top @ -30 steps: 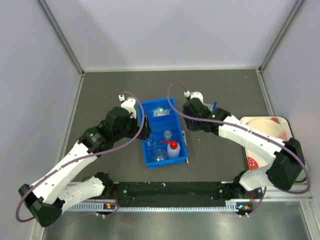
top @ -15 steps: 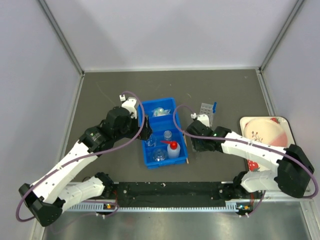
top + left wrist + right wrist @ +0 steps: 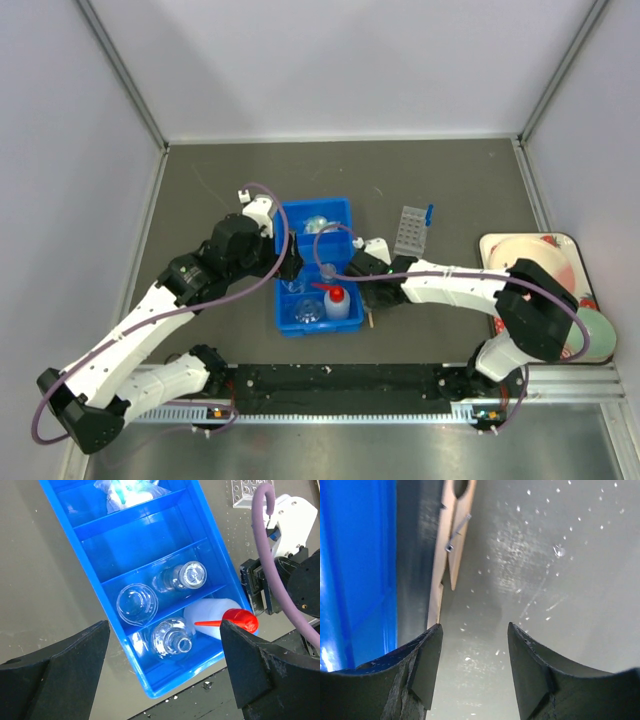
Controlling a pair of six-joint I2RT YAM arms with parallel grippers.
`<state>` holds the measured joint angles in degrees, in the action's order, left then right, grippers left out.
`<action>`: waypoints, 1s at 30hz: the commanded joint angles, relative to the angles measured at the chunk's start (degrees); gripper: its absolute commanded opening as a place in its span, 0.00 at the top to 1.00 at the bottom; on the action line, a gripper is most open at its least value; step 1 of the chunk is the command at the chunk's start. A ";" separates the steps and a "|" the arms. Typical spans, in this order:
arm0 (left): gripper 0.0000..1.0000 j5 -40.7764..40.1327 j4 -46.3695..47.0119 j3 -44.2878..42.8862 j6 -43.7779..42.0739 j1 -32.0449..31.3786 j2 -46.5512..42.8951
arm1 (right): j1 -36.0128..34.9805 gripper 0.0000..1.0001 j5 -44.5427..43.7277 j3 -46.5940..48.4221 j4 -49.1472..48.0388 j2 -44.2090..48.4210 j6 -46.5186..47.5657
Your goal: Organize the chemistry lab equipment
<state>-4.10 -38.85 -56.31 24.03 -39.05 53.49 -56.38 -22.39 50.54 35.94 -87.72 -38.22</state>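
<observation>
Blue divided bin [image 3: 300,210] sits mid-surface [image 3: 200,180]; strawberry-patterned tray [image 3: 556,240] holding pale green bowl [image 3: 596,334] lies at right edge.

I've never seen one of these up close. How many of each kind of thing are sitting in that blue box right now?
In the blue divided bin:
Clear glass flasks: 2
Clear glass beaker: 1
White squeeze bottle with red nozzle: 1
Clear item in the far compartment, too blurred to name: 1
Total: 5
</observation>
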 commanded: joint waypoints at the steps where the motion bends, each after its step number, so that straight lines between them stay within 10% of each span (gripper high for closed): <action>1: 0.03 -1.08 0.36 0.68 -1.26 0.20 -1.64 | -1.63 0.44 -0.72 5.87 -3.43 -2.44 -0.63; 30: 0.03 -1.70 0.62 3.32 -2.41 0.20 -3.22 | 0.48 0.43 -5.56 14.06 -3.25 -14.40 2.36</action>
<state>-5.58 -39.53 -53.56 22.48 -39.05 51.90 -56.80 -27.40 62.41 35.20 -100.68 -36.84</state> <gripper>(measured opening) 0.972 0.575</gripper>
